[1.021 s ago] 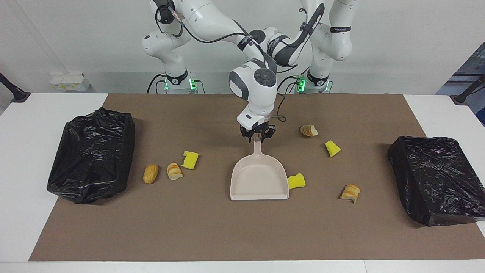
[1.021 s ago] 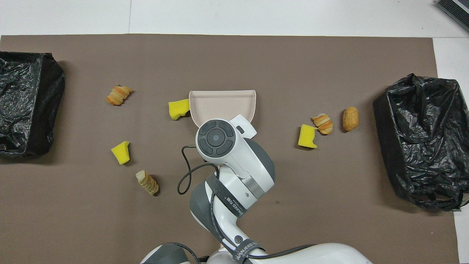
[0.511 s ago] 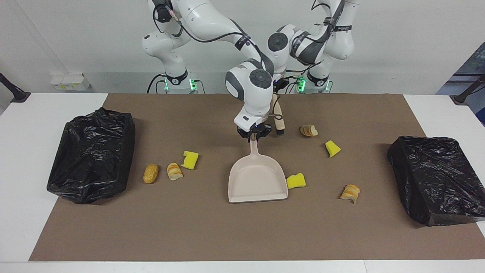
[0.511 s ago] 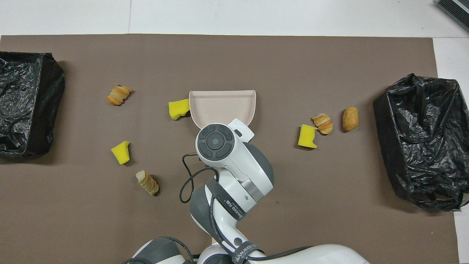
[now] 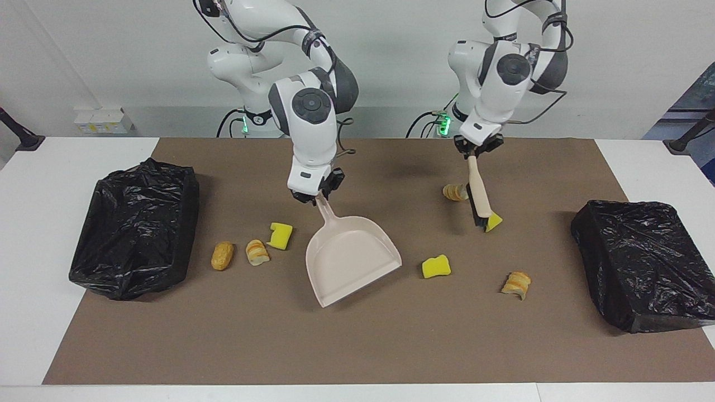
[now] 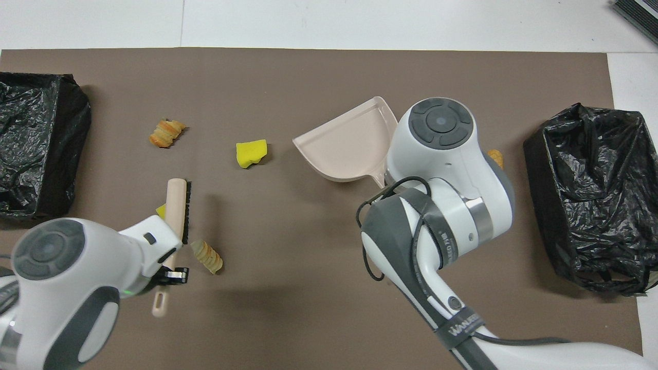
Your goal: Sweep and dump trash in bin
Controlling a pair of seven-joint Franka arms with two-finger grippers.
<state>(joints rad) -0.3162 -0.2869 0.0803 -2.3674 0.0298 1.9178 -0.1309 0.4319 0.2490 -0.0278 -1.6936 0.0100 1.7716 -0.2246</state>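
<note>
My right gripper [image 5: 314, 195] is shut on the handle of the beige dustpan [image 5: 352, 257], which is held aslant above mid-mat with its mouth turned toward the left arm's end. In the overhead view my hand hides that grip on the dustpan [image 6: 349, 146]. My left gripper [image 5: 477, 149] is shut on a wooden brush [image 5: 478, 192]; its bristles are in the air above a yellow wedge [image 5: 494, 223] of trash. A bread chunk [image 5: 455, 192] lies beside the brush. Another yellow wedge [image 5: 436, 266] and a bread piece [image 5: 516, 283] lie farther out. Three trash pieces [image 5: 257, 252] sit beside the dustpan, toward the right arm's end.
Two bins lined with black bags stand at the ends of the brown mat: one [image 5: 137, 220] at the right arm's end, one [image 5: 642, 262] at the left arm's end. White table [image 5: 33, 234] borders the mat.
The right gripper closed on the dustpan handle, then swung the pan toward the right arm's end, away from the yellow wedge. The left arm carried the brush out to a yellow wedge.
</note>
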